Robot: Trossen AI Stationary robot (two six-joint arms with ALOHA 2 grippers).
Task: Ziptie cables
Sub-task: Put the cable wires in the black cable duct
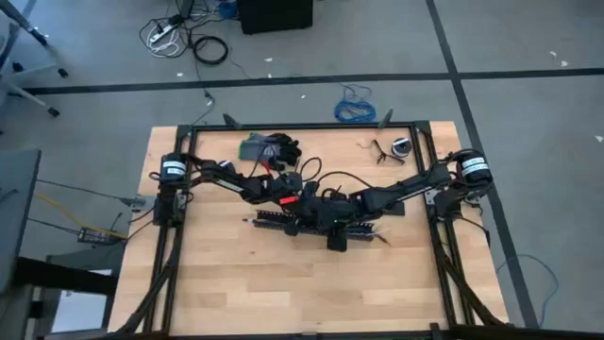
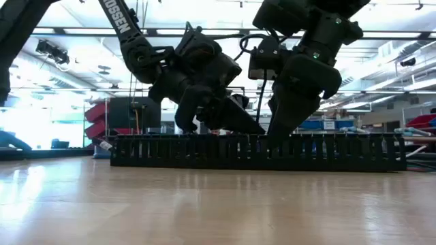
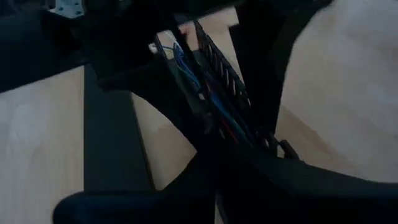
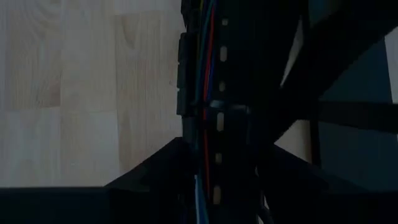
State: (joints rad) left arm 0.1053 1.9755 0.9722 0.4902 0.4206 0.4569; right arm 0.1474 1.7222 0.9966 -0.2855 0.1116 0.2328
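Black slotted tray (image 1: 316, 222) on tabletop (image 1: 226, 283) holds cables (image 4: 204, 93) along its length. Both end effectors, left (image 1: 300, 200) & right (image 1: 332, 229), sit over tray's middle; finger state: can't tell.

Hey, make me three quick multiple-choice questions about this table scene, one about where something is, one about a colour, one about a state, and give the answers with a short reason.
1. Where do the thin wires lie?
A. Inside the long black slotted channel
B. Loose at the table's front edge
C. On the floor

2. Which colours show among the wires in the wrist views?
A. Only white
B. Red and blue, among others
C. Only yellow

3. How do the two grippers stand?
A. Both parked at the table's corners
B. One on the floor
C. Both down at the channel, mid-table

Answers:
1 A, the right wrist view shows the wires running along the channel.
2 B, red and blue strands show in both wrist views.
3 C, the left gripper and right gripper both reach the channel's top.
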